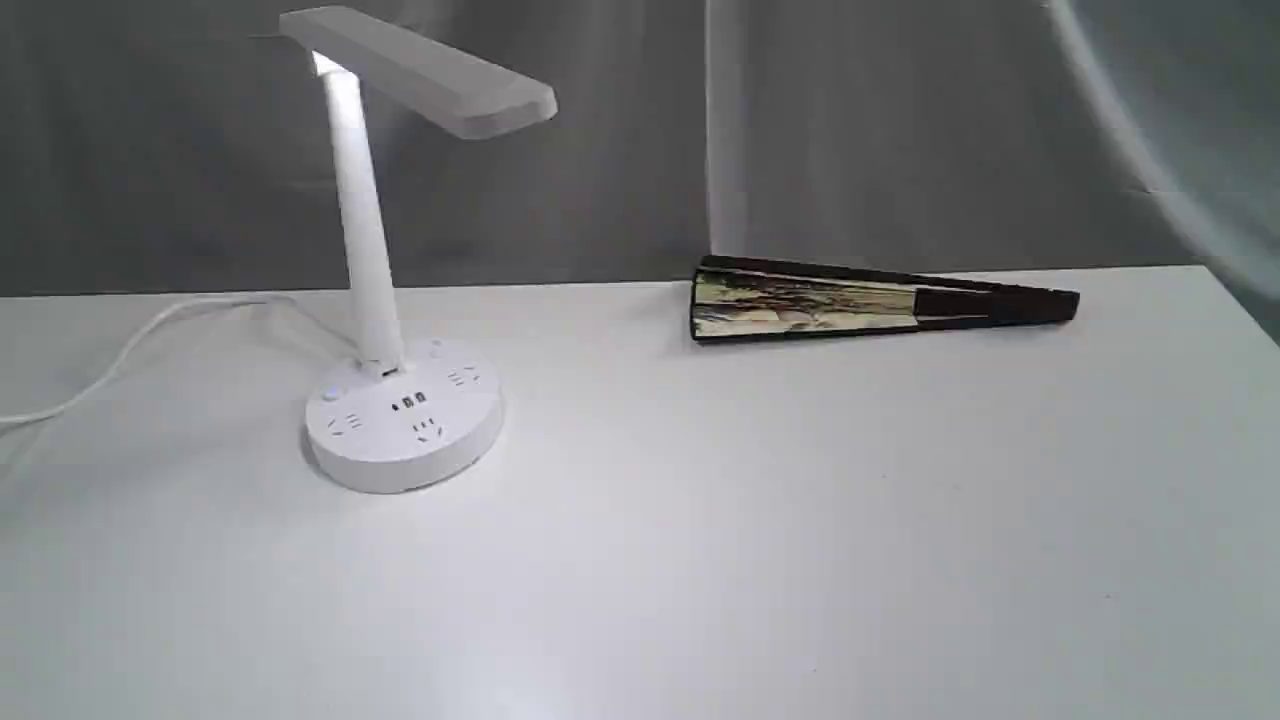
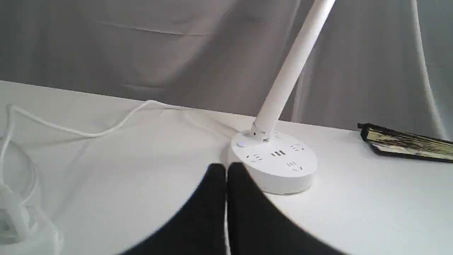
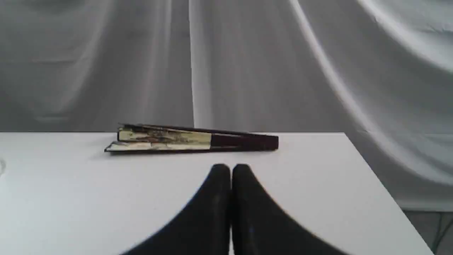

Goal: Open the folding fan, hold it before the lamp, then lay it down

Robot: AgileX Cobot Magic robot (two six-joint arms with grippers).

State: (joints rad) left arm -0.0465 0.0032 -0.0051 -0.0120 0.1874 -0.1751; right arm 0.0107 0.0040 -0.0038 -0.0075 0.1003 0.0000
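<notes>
Folding fan [image 1: 880, 305] (pleated paper), slim wedge

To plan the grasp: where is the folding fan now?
In the exterior view, the folding fan lies back-right on the table, apart from the lamp.

Frontal exterior, low wrist views, common fan [image 1: 880, 305].

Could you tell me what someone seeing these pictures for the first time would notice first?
A white lamp stands upright on the left of the white table. The dark-ribbed fan lies almost closed near the table's far edge on the right. The left gripper and right gripper are both shut, holding nothing.
</notes>
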